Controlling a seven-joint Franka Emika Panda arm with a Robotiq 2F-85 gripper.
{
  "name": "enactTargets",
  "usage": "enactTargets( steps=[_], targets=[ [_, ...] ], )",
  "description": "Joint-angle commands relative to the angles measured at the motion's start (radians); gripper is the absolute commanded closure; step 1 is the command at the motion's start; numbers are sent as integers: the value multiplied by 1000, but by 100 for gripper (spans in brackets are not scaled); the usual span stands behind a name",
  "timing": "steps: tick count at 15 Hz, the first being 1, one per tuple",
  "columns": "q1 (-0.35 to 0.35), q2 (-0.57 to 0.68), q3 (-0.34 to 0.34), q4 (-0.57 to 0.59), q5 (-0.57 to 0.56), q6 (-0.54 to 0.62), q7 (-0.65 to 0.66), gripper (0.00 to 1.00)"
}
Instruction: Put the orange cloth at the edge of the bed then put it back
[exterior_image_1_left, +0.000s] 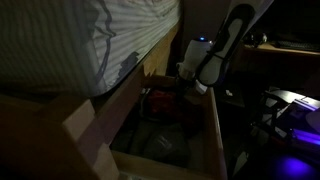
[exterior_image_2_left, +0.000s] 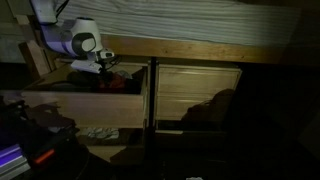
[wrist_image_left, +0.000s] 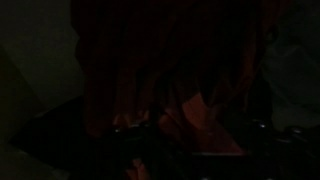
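Observation:
The orange cloth (exterior_image_1_left: 160, 101) looks dark red in this dim light and lies in the open wooden drawer (exterior_image_1_left: 214, 130) under the bed. It also shows in an exterior view (exterior_image_2_left: 120, 85) and fills the middle of the wrist view (wrist_image_left: 195, 105). My gripper (exterior_image_1_left: 184, 86) is low over the drawer, right at the cloth, and appears in an exterior view (exterior_image_2_left: 100, 70) too. The wrist view is too dark to show the fingers. The bed (exterior_image_1_left: 70, 40) has a striped sheet above the drawers.
A closed drawer (exterior_image_2_left: 200, 95) stands beside the first. A lower drawer (exterior_image_2_left: 100, 132) holds a pale crumpled item. Dark furniture with a blue-lit device (exterior_image_1_left: 292, 112) stands close by. The bed's wooden frame (exterior_image_2_left: 200, 52) runs above the drawers.

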Motion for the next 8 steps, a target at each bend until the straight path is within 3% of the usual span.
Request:
enactTargets(
  steps=[1,6,8],
  targets=[
    [-32,21,25,19,-24,19,11,62],
    [-28,25,18,28,-26,24,12,97],
    [-27,24,18,30,-24,22,14,100]
  ],
)
